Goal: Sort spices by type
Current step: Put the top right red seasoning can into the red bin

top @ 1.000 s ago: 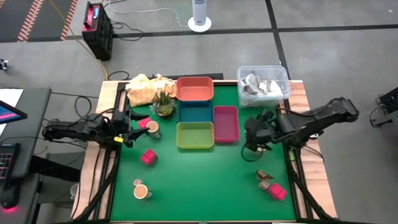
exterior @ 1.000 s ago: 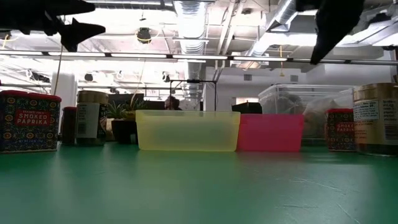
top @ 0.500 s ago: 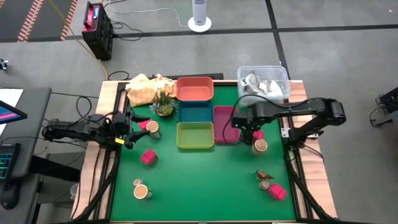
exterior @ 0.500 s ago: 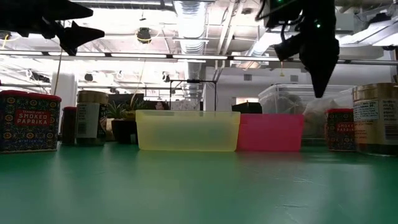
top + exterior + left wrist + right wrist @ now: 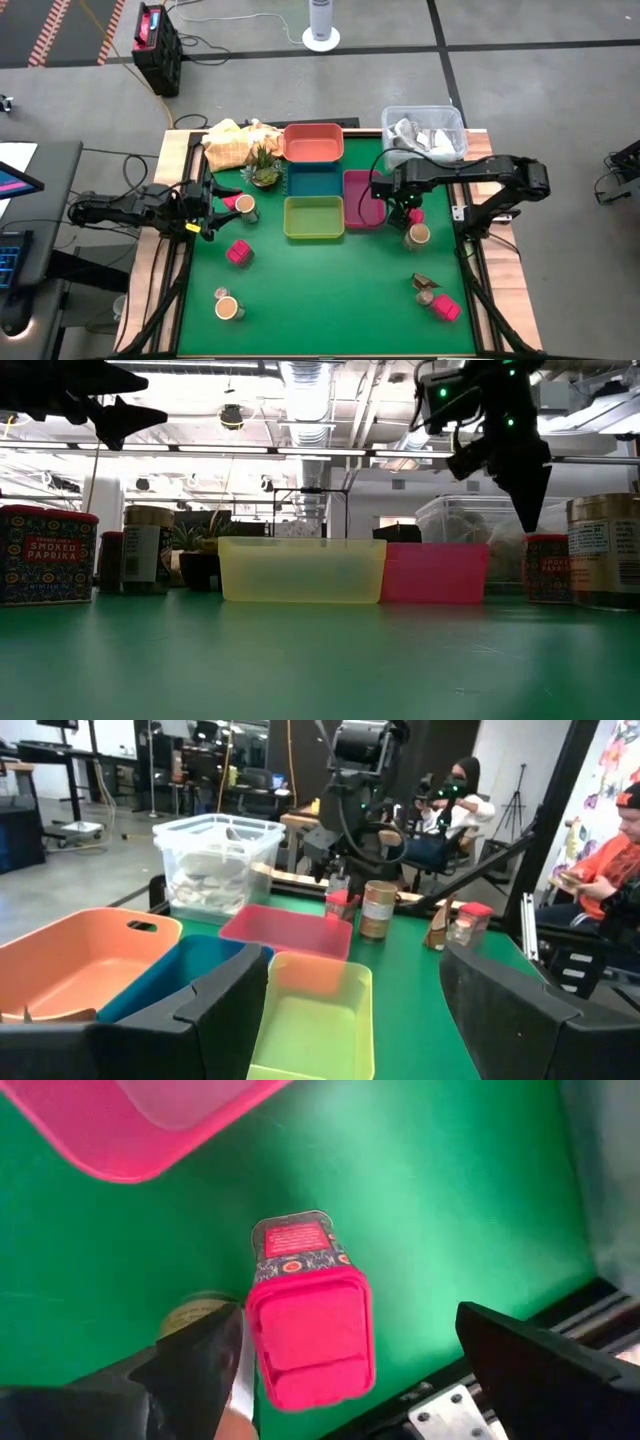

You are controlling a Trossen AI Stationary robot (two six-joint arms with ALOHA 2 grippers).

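Over by the magenta tray (image 5: 364, 197), the right pincer (image 5: 404, 208) hangs directly above a magenta spice tin (image 5: 310, 1325) standing upright on the green table (image 5: 330, 290), fingers spread wide on either side of its lid and holding nothing! A round jar with a pale top (image 5: 418, 235) sits just beside that tin, touching or nearly so. In the low view the dark fingers point straight down at the tin's red lid, with a gap between. Near the table's right front corner lie another magenta tin (image 5: 447, 308) and a small brown lump (image 5: 425, 282) by a jar. On the left side, the left pincer (image 5: 207, 207) waits at the table edge, fingers open and empty, close to a tin and jar (image 5: 246, 209); one more magenta tin (image 5: 239, 252) and a jar (image 5: 229, 308) stand further forward. The yellow tray (image 5: 314, 217), blue tray (image 5: 314, 181) and orange tray (image 5: 313, 143) all show bare floors
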